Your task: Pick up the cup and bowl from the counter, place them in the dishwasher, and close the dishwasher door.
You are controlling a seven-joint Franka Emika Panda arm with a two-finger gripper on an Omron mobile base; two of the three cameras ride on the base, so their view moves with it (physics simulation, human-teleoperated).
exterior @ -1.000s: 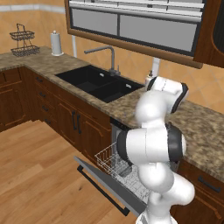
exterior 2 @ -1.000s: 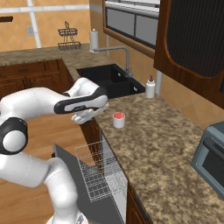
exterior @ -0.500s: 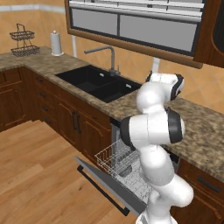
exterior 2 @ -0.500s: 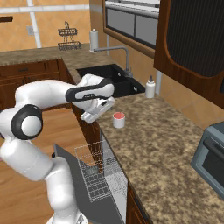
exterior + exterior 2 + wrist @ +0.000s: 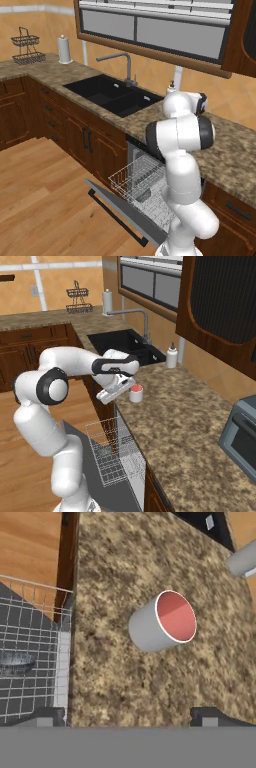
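On the counter (image 5: pixel 125 572), near the black sink (image 5: pixel 125 346), the cup (image 5: pixel 135 393) stood upright. The gripper (image 5: pixel 118 393) hung just beside it with its fingers (image 5: pixel 210 717) spread wide, holding nothing. The bowl (image 5: pixel 15 661) lay in the dishwasher (image 5: pixel 112 456) rack.

The speckled counter (image 5: pixel 185 426) bears the cup (image 5: pixel 135 393) upright near its edge; a soap bottle (image 5: pixel 172 356) stands beyond.

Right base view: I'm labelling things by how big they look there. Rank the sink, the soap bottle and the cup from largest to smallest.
1. The sink, plainly largest.
2. The soap bottle.
3. The cup.
The bottle looks taller than the cup, though it stands farther from the camera, so that order is fairly safe. The gripper is beside the cup.
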